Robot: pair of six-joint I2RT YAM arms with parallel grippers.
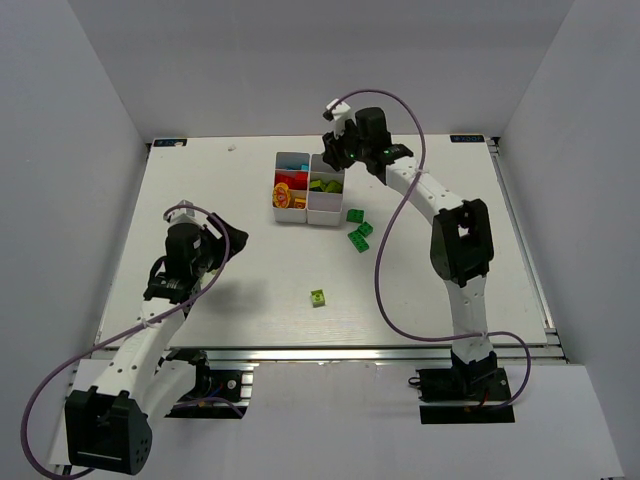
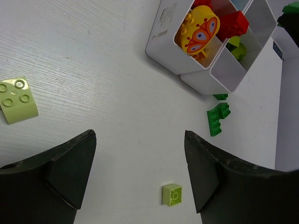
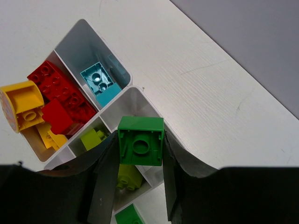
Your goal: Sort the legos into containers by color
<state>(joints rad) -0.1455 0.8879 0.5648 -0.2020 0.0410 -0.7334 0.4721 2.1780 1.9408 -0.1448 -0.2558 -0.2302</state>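
The white tabletop (image 1: pixel 250 320) carries a white compartment tray (image 1: pixel 325 216), which sits directly under the right hand (image 1: pixel 340 150). A few dark green bricks (image 1: pixel 358 232) lie just beside the tray, behind that hand. A small lime brick (image 2: pixel 172 194) lies well ahead of the left hand (image 2: pixel 140 172), and a lime curved studded piece (image 2: pixel 17 99) lies off to its side.

Lab test cell; white table (image 1: pixel 250 260) (aluminium-framed); blank grey walls (image 1: pixel 300 60)
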